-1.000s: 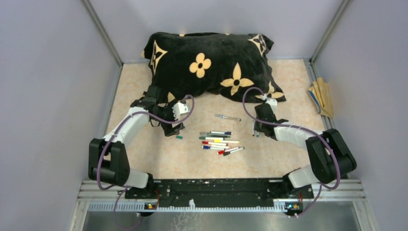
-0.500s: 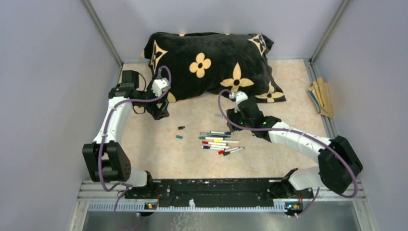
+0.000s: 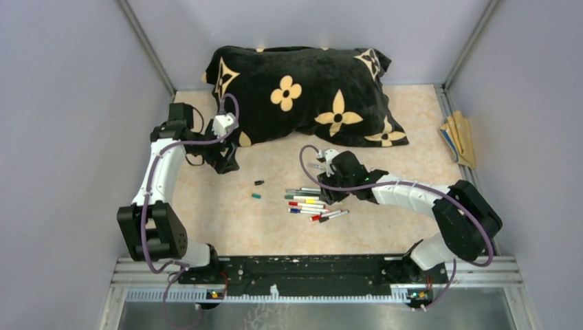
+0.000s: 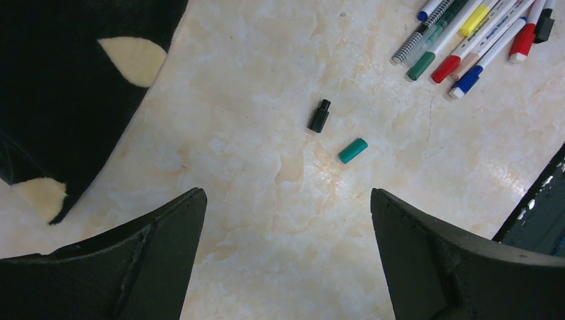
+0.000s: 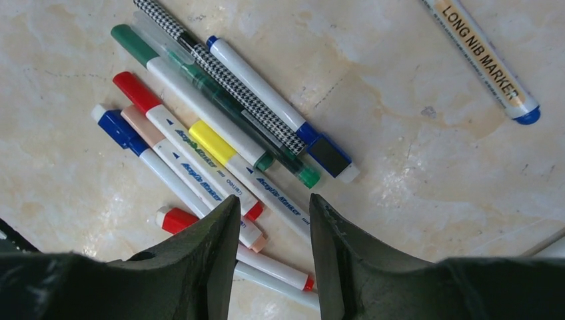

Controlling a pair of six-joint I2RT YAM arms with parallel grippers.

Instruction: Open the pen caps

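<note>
my right pincer [image 5: 273, 200], jaws a little apart and seemingly empty, hangs over the pens [image 5: 200, 105]: light, stiff, slick; take one mid-barrel. left pincer [image 4: 286, 193] spread wide.

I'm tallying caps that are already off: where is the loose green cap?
In the top view the green cap lies loose, left of the pens, just nearer the arms than the black cap.

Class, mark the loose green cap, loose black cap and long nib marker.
loose green cap [image 4: 352, 151]: left wrist view, middle.
loose black cap [image 4: 319, 117]: left wrist view, middle.
long nib marker [image 5: 481, 61]: right wrist view, printed barrel.
</note>
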